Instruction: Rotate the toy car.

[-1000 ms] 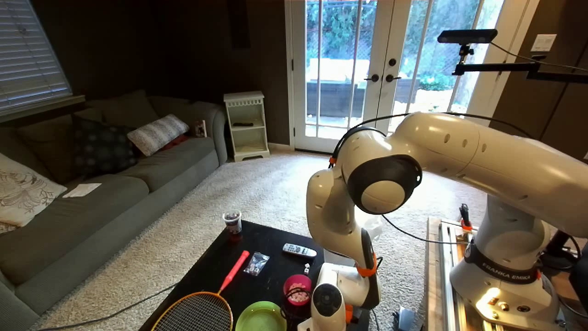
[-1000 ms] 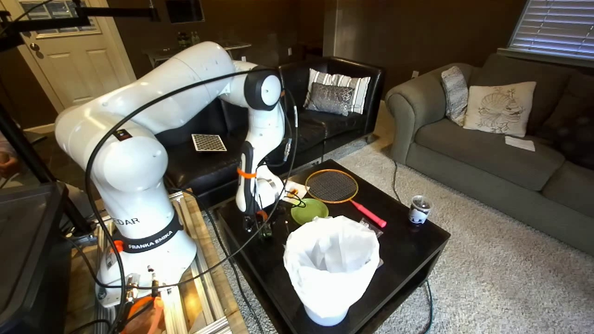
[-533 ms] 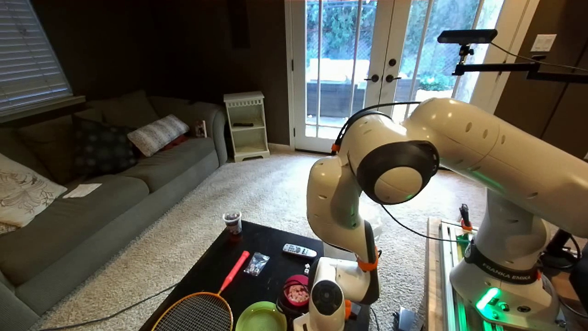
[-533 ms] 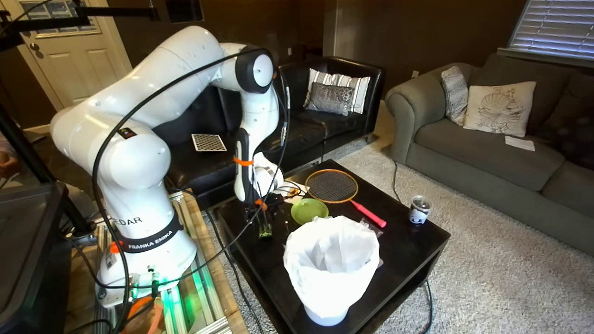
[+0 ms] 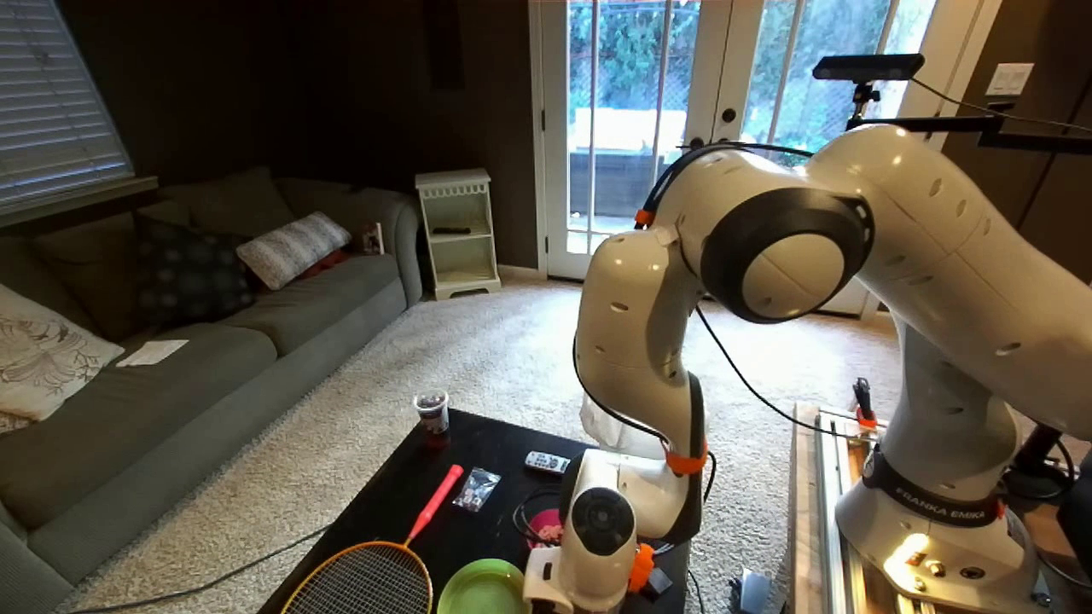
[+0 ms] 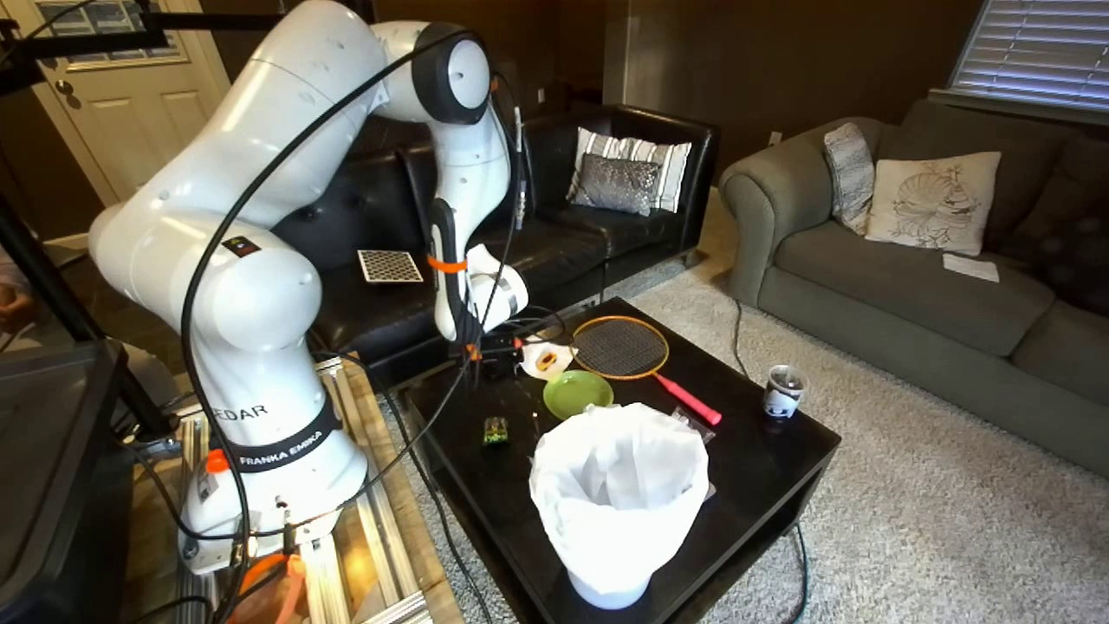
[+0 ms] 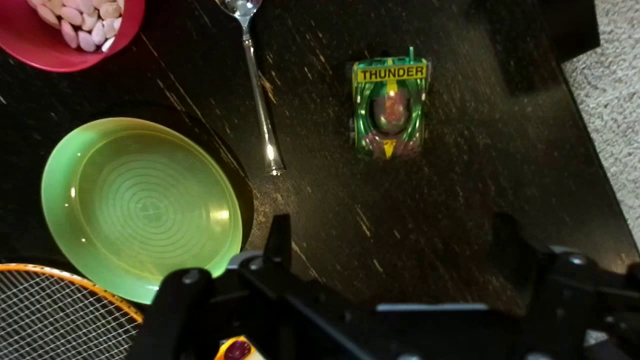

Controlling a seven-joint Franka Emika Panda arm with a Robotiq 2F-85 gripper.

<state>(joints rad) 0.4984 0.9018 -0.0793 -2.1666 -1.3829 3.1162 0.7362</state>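
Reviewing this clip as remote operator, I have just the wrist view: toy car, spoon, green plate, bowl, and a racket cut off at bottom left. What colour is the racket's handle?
Observer: Pinkish red; the racket's handle shows in both exterior views.
Operator: Anything bulky that my picture misses?
Observer: Yes, a white-lined bin shows in an exterior view, apart from the toy car.
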